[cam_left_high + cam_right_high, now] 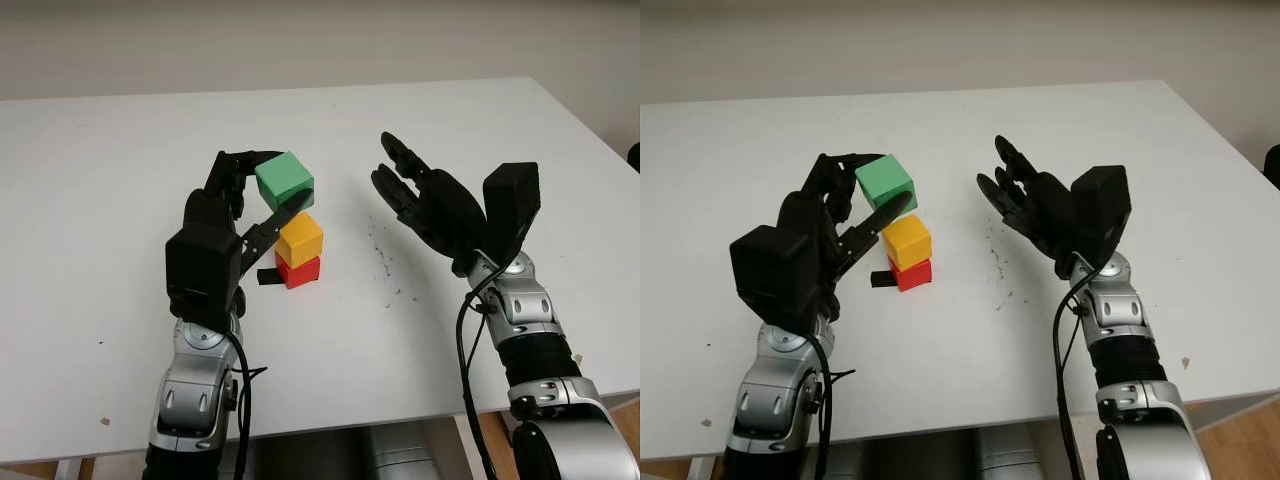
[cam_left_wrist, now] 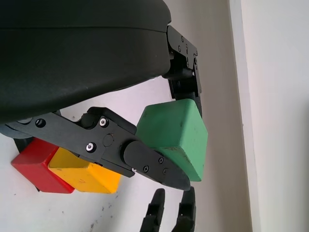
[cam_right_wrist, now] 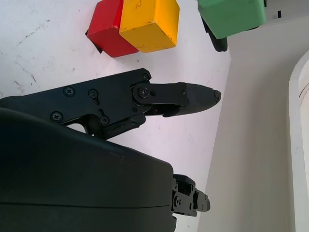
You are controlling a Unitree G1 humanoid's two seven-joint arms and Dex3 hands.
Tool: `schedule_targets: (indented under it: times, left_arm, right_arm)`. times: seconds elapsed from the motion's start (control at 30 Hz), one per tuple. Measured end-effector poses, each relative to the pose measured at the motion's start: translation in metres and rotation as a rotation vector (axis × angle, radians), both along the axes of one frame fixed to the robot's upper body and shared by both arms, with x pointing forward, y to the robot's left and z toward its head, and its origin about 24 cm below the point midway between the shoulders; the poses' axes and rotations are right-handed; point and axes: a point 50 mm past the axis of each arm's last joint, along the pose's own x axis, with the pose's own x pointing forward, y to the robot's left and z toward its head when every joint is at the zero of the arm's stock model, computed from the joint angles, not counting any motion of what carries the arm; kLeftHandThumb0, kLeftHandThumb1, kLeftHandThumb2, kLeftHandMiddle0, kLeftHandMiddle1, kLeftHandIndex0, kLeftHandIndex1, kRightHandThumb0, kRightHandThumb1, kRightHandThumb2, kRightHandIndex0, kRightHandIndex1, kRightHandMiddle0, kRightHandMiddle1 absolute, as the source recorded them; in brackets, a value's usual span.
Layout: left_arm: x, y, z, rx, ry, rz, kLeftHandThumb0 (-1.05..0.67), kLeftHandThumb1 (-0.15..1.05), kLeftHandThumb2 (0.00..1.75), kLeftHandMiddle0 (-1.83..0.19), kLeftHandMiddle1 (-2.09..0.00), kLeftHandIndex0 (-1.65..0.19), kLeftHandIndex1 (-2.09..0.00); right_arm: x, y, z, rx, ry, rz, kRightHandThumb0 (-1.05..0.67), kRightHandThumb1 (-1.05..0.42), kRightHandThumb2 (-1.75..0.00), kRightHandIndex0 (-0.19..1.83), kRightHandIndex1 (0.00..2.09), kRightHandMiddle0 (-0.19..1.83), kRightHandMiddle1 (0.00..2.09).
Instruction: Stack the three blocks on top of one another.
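Blocks sit near the middle of the white tabletop point(image 1: 120, 160), a little toward its near edge: a small red cube-shaped block point(image 1: 299, 270) lies on the surface, and a yellow cube-shaped block point(image 1: 300, 238) is stacked directly on top of it, turned slightly askew. A small black piece point(image 1: 268, 276) lies on the tabletop just beside the red block, on its left side.

Above and slightly to the left of the yellow block, a green cube-shaped block point(image 1: 285, 179) is held in the air, tilted, with a visible gap between it and the yellow block. The black three-finger left hand point(image 1: 243, 205) has its fingers closed around this green block; in the left wrist view one finger point(image 2: 149, 162) presses along the green block's lower face while another finger point(image 2: 186, 72) bears on its opposite side.

The black right hand point(image 1: 430, 205) is raised above the tabletop to the right of the stack, well apart from all three blocks, open and holding nothing, its palm turned toward them. Faint dark specks point(image 1: 382, 255) mark the tabletop between the stack and the right hand.
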Motion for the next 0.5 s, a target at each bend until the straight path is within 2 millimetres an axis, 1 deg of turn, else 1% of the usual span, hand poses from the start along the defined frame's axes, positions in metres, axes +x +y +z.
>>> schedule_targets:
  times: [0.27,0.5]
  left_arm:
    - [-0.0045,-0.0002,-0.0092,0.011,0.033,0.002,-0.35,1.05,0.21,-0.15,-0.06,-0.28,-1.49]
    - [-0.0053,-0.0010,-0.0096,0.020,0.030,0.013,-0.36,1.05,0.20,-0.16,-0.06,-0.31,-1.48]
  right_arm:
    - [-0.0013,0.0003,-0.0020,0.003,-0.007,-0.003,-0.63,-1.05,-0.36,-0.10,0.05,-0.07,0.05]
    - [-0.0017,-0.0002,-0.0027,0.008,-0.005,-0.004,-0.63,-1.05,-0.37,-0.11,0.05,-0.07,0.05]
